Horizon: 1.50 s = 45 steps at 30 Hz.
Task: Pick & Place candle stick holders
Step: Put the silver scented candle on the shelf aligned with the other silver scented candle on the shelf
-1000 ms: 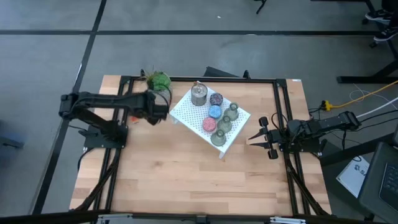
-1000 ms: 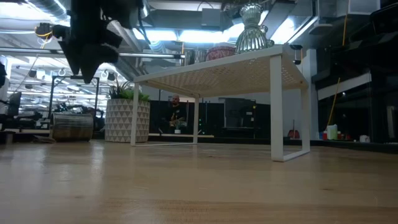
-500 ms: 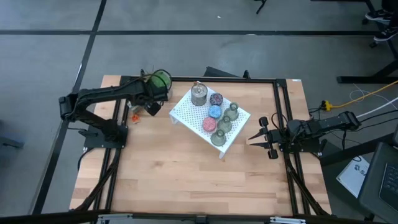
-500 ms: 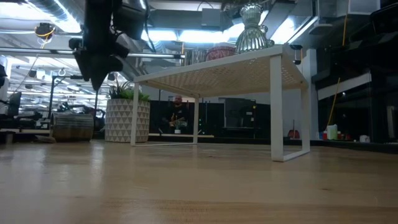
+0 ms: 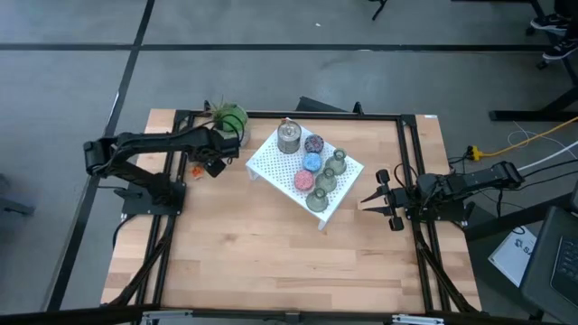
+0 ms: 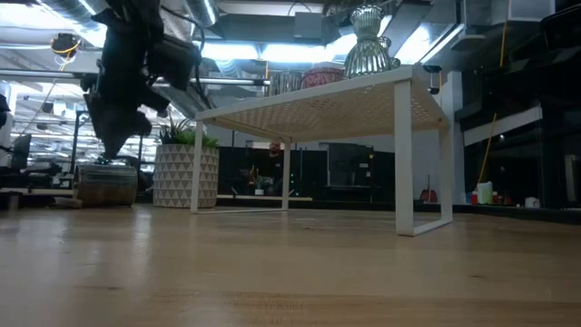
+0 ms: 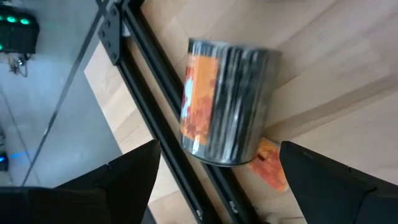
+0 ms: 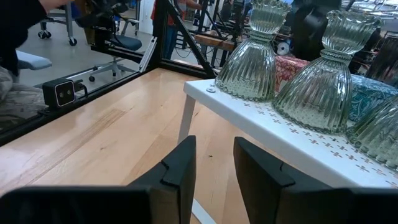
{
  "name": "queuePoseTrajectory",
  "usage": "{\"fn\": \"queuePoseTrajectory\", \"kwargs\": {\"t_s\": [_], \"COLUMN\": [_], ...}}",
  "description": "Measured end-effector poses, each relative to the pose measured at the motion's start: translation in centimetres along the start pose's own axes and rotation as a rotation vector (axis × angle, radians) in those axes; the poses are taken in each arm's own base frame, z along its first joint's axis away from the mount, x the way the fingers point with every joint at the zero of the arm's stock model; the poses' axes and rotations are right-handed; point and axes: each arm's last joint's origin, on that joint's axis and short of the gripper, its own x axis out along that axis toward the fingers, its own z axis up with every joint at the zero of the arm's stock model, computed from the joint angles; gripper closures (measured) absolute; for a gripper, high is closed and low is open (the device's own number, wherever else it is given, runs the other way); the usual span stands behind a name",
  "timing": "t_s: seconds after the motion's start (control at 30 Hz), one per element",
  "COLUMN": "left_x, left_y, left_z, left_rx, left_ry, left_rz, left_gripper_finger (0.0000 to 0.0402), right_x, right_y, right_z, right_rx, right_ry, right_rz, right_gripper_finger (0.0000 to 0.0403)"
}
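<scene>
One shiny silver candle stick holder (image 7: pixel 225 102) with an orange label rests on the table at its far left edge, beside the black frame rail; it also shows in the low view (image 6: pixel 105 183). My left gripper (image 7: pixel 217 186) hangs open above it, one finger on either side, touching nothing; it also shows in the high view (image 5: pixel 210 164). The other silver holder (image 5: pixel 289 137), the purple (image 5: pixel 313 143), blue (image 5: pixel 312 162), pink (image 5: pixel 304 180) and three olive-green holders (image 5: pixel 325 179) stand on the white perforated stand (image 5: pixel 266 161). My right gripper (image 5: pixel 372 202) waits at the right edge, slightly open and empty.
A green potted plant (image 5: pixel 230 117) stands at the far edge, close to my left arm. Black frame rails (image 5: pixel 172 226) run along the table's sides. Bare wood (image 5: pixel 271 262) lies in front of the stand. An orange scrap (image 7: pixel 270 168) lies by the silver holder.
My left gripper has come down over the silver holder at the table's left edge. The holder itself has stayed where it was.
</scene>
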Motion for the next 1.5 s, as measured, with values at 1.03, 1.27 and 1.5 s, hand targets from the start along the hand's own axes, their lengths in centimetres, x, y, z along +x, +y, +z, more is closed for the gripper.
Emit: {"fn": "queuePoseTrajectory", "kwargs": {"t_s": [1.03, 1.27, 1.5], "left_x": [2.4, 2.4, 2.2], "left_y": [1.2, 1.0, 1.7], "left_z": [0.5, 1.1, 1.1], "left_rx": [0.009, 0.059, -0.072], "left_ry": [0.108, 0.043, -0.008], "left_rz": [-0.075, -0.085, -0.003], "left_gripper_finger": [0.0139, 0.0122, 0.0075], "right_x": [0.0, 0.0, 0.0], "right_y": [0.0, 0.0, 0.0], "right_z": [0.0, 0.0, 0.0], "right_rx": [0.0, 0.0, 0.0], "right_ry": [0.0, 0.0, 0.0], "right_rz": [0.0, 0.0, 0.0], "right_gripper_finger": [0.029, 0.0291, 0.0291]}}
